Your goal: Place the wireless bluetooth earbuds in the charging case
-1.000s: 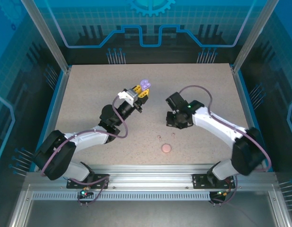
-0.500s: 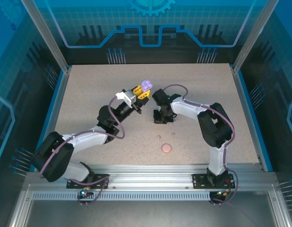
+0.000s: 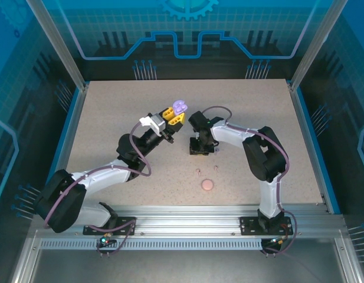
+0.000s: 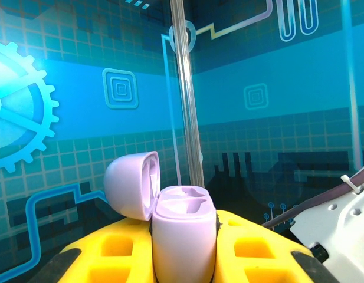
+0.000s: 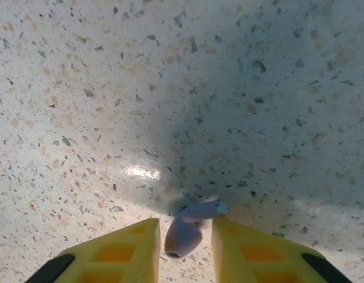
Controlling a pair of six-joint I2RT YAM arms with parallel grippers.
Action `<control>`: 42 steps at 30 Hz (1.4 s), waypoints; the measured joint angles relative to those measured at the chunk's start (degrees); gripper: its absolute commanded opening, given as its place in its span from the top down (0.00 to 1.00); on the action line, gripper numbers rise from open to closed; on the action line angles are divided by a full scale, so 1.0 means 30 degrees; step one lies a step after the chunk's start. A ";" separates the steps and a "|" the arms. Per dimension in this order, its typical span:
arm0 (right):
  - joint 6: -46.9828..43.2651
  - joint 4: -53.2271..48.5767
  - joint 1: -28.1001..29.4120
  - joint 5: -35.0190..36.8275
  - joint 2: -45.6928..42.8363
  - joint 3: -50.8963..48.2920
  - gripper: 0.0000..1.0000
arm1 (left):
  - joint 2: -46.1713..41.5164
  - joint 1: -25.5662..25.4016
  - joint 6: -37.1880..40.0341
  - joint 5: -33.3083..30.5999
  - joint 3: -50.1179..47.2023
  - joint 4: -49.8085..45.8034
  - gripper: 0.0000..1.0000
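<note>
Here the left fingers [image 4: 236,237] clamp the purple charging case [image 4: 183,242], lid [image 4: 131,186] open, wells [image 4: 183,198] seemingly empty; we cannot tell whether the parted right fingers [image 5: 230,243] grip the purple earbud [image 5: 184,233] between them, at the counter [image 5: 111,88].

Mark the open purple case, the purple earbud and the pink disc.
purple case [image 4: 183,236]: left wrist view, front of its body.
purple earbud [image 5: 184,231]: right wrist view, its bulbous head.
pink disc [image 3: 207,185]: top view, its centre.

A speckled beige stone-look table [image 3: 258,106] fills the middle of the frame, with blue translucent panels printed with a gear motif [image 3: 187,6] along the top edge and a ribbed aluminium rail [image 3: 187,227] along the bottom.
</note>
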 measured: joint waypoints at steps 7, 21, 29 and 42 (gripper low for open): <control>0.0240 0.0138 0.0000 -0.0080 -0.0022 -0.0131 0.56 | 0.0015 0.0000 -0.0175 -0.0066 0.0000 0.0007 1.00; 0.1231 0.0692 0.0517 -0.1290 -0.0306 -0.0386 0.55 | 0.0015 0.0000 -0.0364 -0.0219 0.0000 -0.0007 1.00; 0.1275 0.0699 0.0627 -0.1566 -0.0357 0.0546 0.54 | 0.0015 0.0000 -0.0444 -0.0364 0.0000 -0.0015 1.00; -0.2142 -0.1100 -0.0087 -0.0270 0.0357 0.2652 0.55 | 0.0015 0.0000 -0.0452 -0.0393 0.0007 -0.0138 1.00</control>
